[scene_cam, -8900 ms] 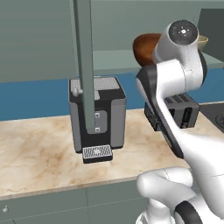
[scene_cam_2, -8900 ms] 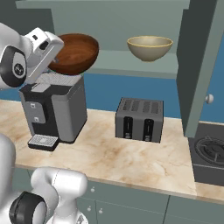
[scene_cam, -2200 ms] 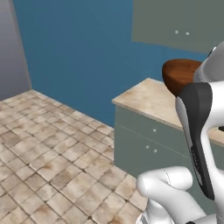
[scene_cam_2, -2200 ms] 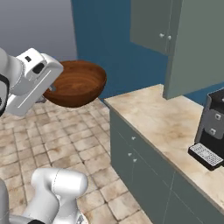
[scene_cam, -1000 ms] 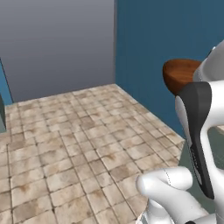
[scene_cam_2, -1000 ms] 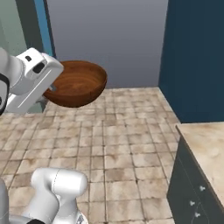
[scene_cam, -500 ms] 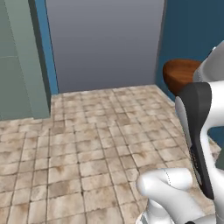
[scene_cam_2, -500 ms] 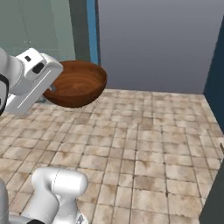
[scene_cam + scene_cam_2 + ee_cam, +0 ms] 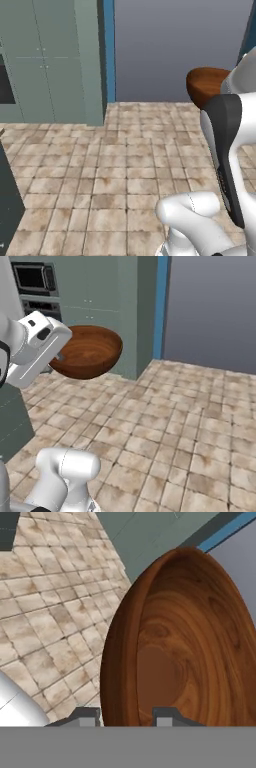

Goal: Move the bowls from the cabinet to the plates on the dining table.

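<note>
A glossy dark reddish-brown wooden bowl (image 9: 90, 353) hangs upright in the air, high over the tiled floor. My gripper (image 9: 59, 356) is shut on its near rim, one finger inside and one outside. In the hand view the bowl (image 9: 185, 642) stands close with its hollow inside in view, and my gripper (image 9: 126, 717) pinches its wall at the bottom. From the left base view the bowl (image 9: 207, 85) peeks out behind my white arm. The cabinet and the plates are out of view.
Tall grey-green cupboards (image 9: 50, 60) stand to the left, with a built-in oven (image 9: 32, 278) set in them. A blue strip (image 9: 161, 306) borders a plain grey wall (image 9: 175, 45). Beige tiled floor (image 9: 190, 421) stretches ahead. A dark unit edge (image 9: 7, 200) is near left.
The whole picture has swung sideways, so the base has turned: the grey wall slid right and the tall cupboards came in from the left. The bowl stays gripped in the same spot.
</note>
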